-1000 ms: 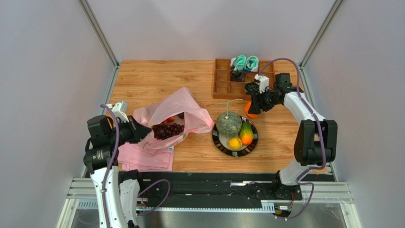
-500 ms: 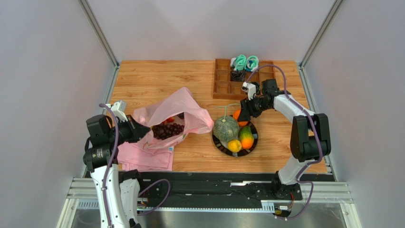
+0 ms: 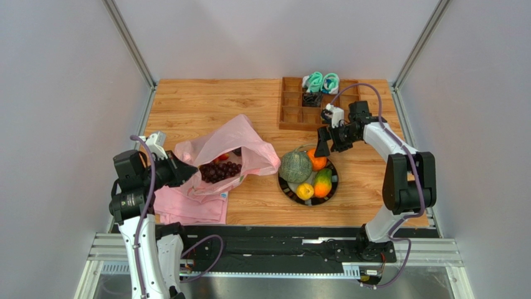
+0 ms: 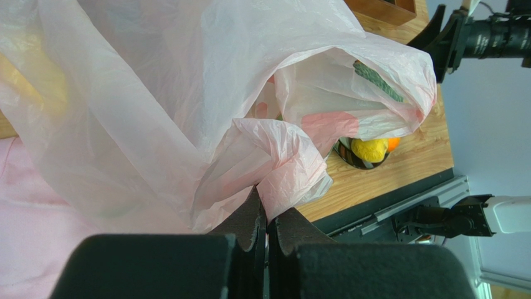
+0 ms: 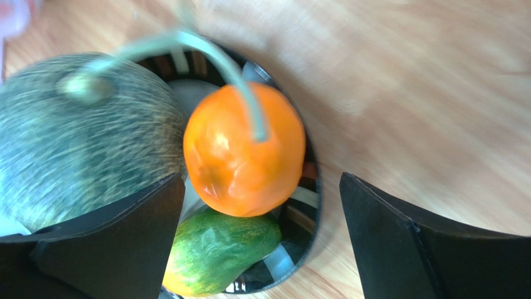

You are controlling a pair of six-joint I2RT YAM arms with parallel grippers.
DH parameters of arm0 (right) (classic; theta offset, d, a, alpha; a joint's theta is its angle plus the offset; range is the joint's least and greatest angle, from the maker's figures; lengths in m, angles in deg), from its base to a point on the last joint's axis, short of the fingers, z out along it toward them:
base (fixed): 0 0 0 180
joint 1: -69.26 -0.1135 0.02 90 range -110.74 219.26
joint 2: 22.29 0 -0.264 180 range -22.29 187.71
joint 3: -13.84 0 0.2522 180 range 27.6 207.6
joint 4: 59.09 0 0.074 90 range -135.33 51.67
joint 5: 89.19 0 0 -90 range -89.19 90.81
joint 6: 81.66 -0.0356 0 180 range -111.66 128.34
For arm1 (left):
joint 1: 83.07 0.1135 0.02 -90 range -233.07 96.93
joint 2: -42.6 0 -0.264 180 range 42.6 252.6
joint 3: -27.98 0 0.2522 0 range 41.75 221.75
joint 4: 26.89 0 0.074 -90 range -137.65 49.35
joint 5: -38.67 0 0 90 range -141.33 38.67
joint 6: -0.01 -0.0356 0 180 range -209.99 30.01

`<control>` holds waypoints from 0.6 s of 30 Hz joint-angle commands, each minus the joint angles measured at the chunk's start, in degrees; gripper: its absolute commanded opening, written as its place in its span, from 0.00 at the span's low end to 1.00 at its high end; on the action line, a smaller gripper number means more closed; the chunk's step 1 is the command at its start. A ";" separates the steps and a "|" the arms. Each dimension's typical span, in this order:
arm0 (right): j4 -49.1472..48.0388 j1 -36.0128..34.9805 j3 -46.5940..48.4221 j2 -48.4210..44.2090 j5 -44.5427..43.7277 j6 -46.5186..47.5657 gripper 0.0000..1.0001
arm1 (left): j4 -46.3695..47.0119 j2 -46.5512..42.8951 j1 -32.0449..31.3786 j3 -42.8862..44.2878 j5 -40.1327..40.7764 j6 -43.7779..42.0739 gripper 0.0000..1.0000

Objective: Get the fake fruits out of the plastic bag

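The translucent pink plastic bag (image 3: 240, 140) lies left of centre, mouth open. Dark purple grapes (image 3: 219, 170) and small red berries (image 3: 220, 157) show inside it. My left gripper (image 3: 186, 172) is shut on the bag's edge; in the left wrist view the jaws (image 4: 268, 215) pinch crinkled film (image 4: 187, 93). A black plate (image 3: 283, 184) holds the netted melon (image 3: 295, 166), orange (image 3: 316, 162), lemon (image 3: 305, 190) and a green-orange fruit (image 3: 323, 182). My right gripper (image 3: 323, 144) is open and empty just above the orange (image 5: 243, 159).
A wooden tray (image 3: 293, 103) with teal and black items stands at the back, just behind the right gripper. A folded pink cloth (image 3: 187, 205) lies under the bag near the front edge. The plate's rim (image 5: 313, 187) sits between the right fingers.
My right gripper carried the orange leftward from beside the plate onto it, then opened and let it go. The melon shifted slightly left. The left arm has not moved.
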 commanded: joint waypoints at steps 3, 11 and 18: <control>7.84 2.14 13.38 -9.35 -2.78 -0.81 1.00 | -1.33 -1.01 0.59 1.45 -1.12 -0.69 0.00; -8.42 -18.10 16.02 -18.69 5.82 -8.85 0.92 | -8.72 0.74 0.59 10.75 -0.68 -5.78 0.00; -17.64 -36.52 19.71 -5.34 2.68 -26.63 0.51 | -15.66 5.14 0.59 19.73 3.88 -12.98 0.00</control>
